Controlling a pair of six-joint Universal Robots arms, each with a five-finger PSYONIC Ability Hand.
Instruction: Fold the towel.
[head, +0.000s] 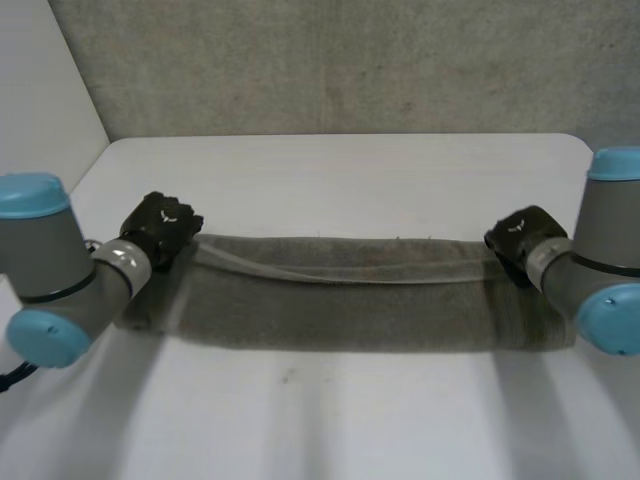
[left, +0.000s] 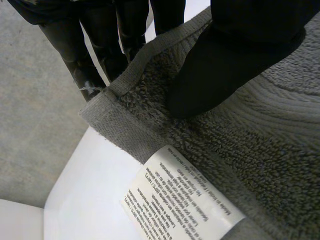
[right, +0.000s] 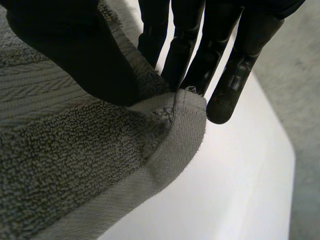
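1. Head view
   - White table (head: 330, 420) across the foreground, rough grey wall (head: 350, 60) behind it.
   - Grey towel (head: 350, 315) laid as a long band across the table, reaching from one hand to the other. Upper layer along the far edge drawn in a shallow sagging line between them.
   - Left hand (head: 160, 225) at the towel's far left corner, right hand (head: 520, 235) at its far right corner. Fingertips of both hidden from this side.
   - Left arm (head: 60, 285) covering part of the towel's near left end, right arm (head: 600, 280) covering the near right end.

2. Left wrist view
   - Left hand pinching the towel's corner: thumb (left: 210, 75) pressed on the top, fingers (left: 90, 55) behind the hem, tips hidden by the cloth.
   - White label (left: 182, 200) sewn at the towel's edge just beside the pinch, print too small to read.
   - Bare table under the corner, a grey surface past its edge.

3. Right wrist view
   - Right hand clamped on the other corner the same way: thumb above the pile, fingers straight behind the folded hem.
   - One finger clear of the cloth, beside the corner.
   - White table beneath, cut off by grey beyond its edge.
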